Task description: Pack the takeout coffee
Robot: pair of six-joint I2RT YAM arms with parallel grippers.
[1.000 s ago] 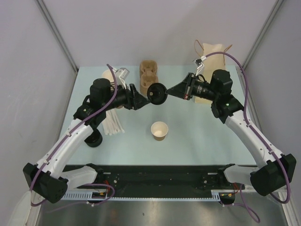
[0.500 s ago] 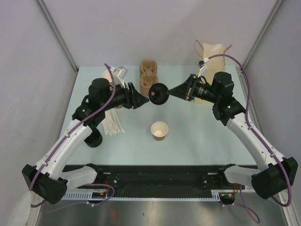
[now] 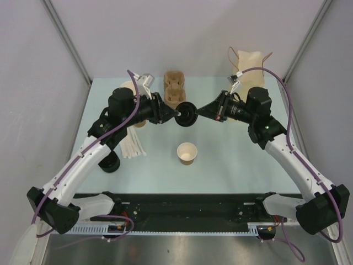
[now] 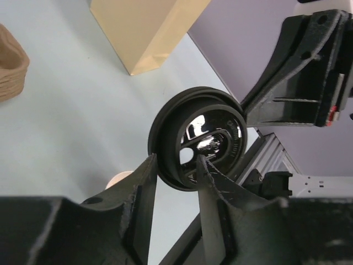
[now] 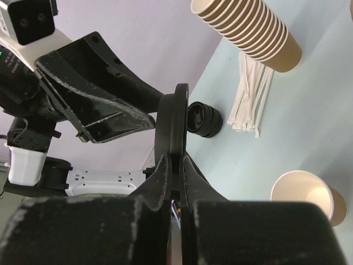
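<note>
The top camera looks steeply down from above and behind the 2 arm bases, far enough off to take in the whole pale blue table (image 3: 231,160). The left wrist camera sits close behind the left gripper (image 4: 176,161) and faces across the table toward the tan paper bag (image 4: 149,33). The right wrist camera sits close behind the right gripper (image 5: 175,157) and faces the opposite way, toward the slanted stack of brown ribbed paper cups (image 5: 248,33). All 3 views share the round black plastic lid (image 3: 186,115) between the arms; each wrist view also catches the other gripper.
</note>
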